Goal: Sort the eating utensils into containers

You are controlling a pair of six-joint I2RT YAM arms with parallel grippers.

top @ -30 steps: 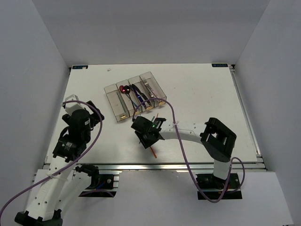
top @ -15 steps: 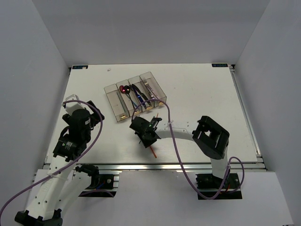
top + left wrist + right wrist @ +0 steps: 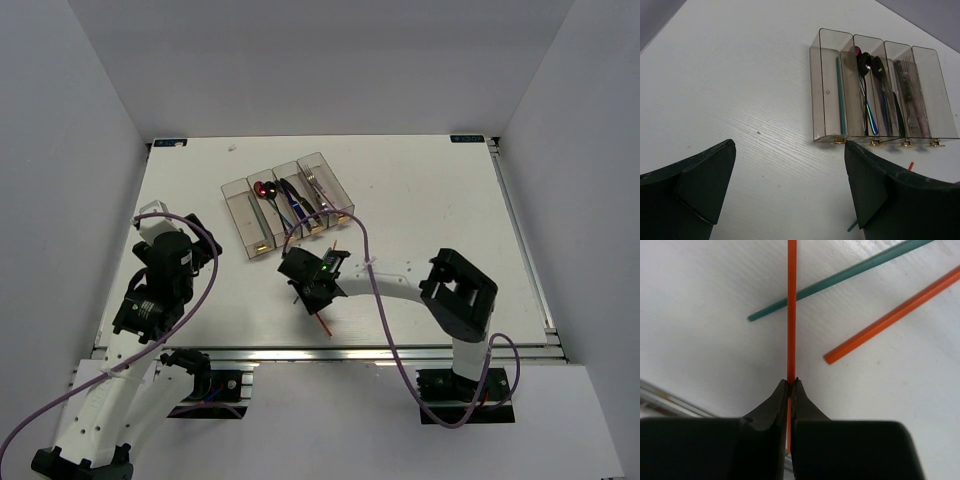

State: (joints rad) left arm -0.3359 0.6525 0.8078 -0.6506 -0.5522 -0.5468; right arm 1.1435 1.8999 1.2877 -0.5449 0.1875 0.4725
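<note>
My right gripper (image 3: 790,383) is shut on a thin orange chopstick (image 3: 791,300), which runs straight ahead out of the fingertips. The stick crosses over a teal chopstick (image 3: 840,276) lying on the table. A second orange chopstick (image 3: 890,317) lies to its right. From above, the right gripper (image 3: 314,284) sits low just in front of the containers (image 3: 236,212), with a red-orange chopstick (image 3: 324,321) sticking out behind it. The containers (image 3: 820,95) hold a teal chopstick (image 3: 840,95), spoons (image 3: 865,85), knives (image 3: 886,97) and forks (image 3: 910,97). My left gripper (image 3: 790,190) is open and holds nothing.
The four bins stand joined in a slanted row at the middle back of the white table (image 3: 430,200). Grey walls close in the table on three sides. A purple cable (image 3: 385,310) loops over the right arm. The left arm stays at the table's left edge.
The right gripper's jaws have closed onto the orange chopstick. The right arm shifted a little back and forth. The left arm has not moved.
</note>
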